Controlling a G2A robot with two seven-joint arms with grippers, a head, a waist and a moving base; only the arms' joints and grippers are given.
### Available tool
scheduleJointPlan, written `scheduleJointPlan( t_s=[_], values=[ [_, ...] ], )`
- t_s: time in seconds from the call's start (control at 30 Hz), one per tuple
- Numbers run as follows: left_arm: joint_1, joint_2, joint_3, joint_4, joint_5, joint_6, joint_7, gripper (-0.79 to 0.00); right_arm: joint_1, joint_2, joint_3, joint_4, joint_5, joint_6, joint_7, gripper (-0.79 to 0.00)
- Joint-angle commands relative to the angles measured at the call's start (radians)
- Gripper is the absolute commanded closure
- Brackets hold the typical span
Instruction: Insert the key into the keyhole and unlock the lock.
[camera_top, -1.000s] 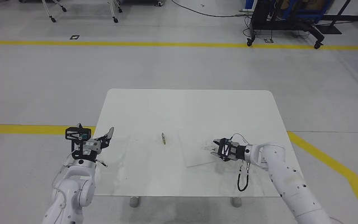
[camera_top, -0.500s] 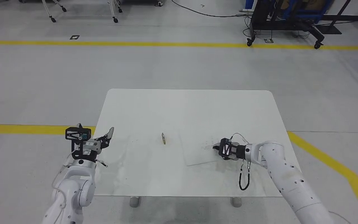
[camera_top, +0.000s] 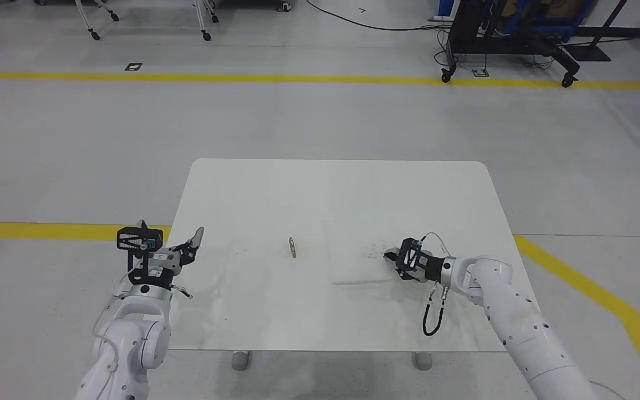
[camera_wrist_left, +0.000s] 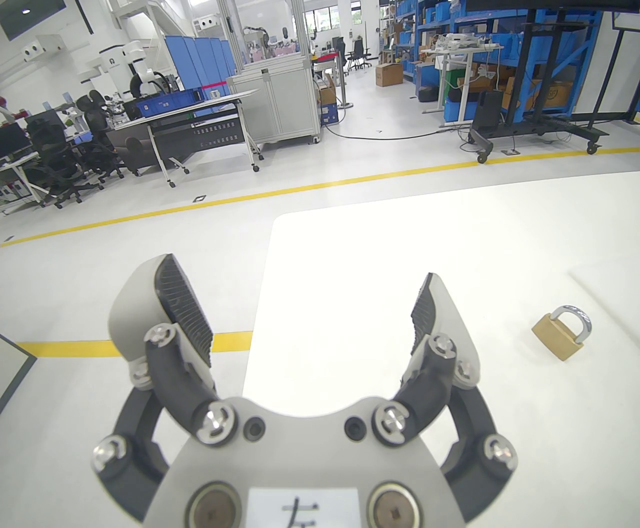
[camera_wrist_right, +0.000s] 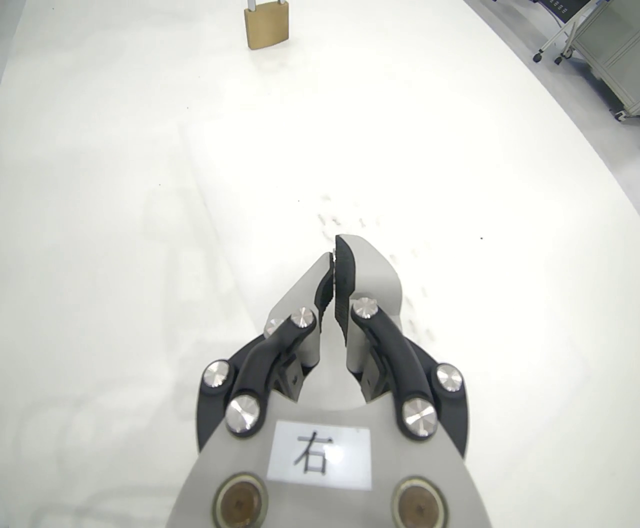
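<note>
Closely pressed, the right gripper (camera_wrist_right: 334, 250) pads hide whether any key sits between them. The padlock (camera_top: 292, 247) has a brass body and a silver shackle, cut off in the right wrist view, and lies mid-table (camera_top: 400, 190), well apart from both grippers. Left gripper (camera_wrist_left: 300, 295) is spread at the table's left edge.

Top view looks down, low wrist views share lock (camera_wrist_left: 560, 336)
</note>
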Motion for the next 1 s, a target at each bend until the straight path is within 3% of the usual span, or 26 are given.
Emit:
scheduleJointPlan(
  t_s=[0.0,0.73,0.83,0.97],
  values=[
    [0.000,0.000,0.000,0.000,0.000,0.000,0.000,-0.785,0.001,-0.001,0.000,-0.002,0.022,0.003,0.003,0.000],
    [0.000,0.000,0.000,0.000,0.000,0.000,0.000,-0.785,-0.002,-0.002,-0.015,-0.021,0.061,0.024,0.034,0.000],
    [-0.009,-0.001,0.052,-0.026,0.052,-0.043,-0.022,-0.785,-0.002,-0.002,-0.015,-0.021,0.061,0.024,0.034,0.000],
    [-0.089,-0.012,0.177,-0.037,-0.030,-0.152,-0.181,-0.785,-0.002,-0.002,-0.015,-0.021,0.061,0.024,0.034,0.000]
  ],
)
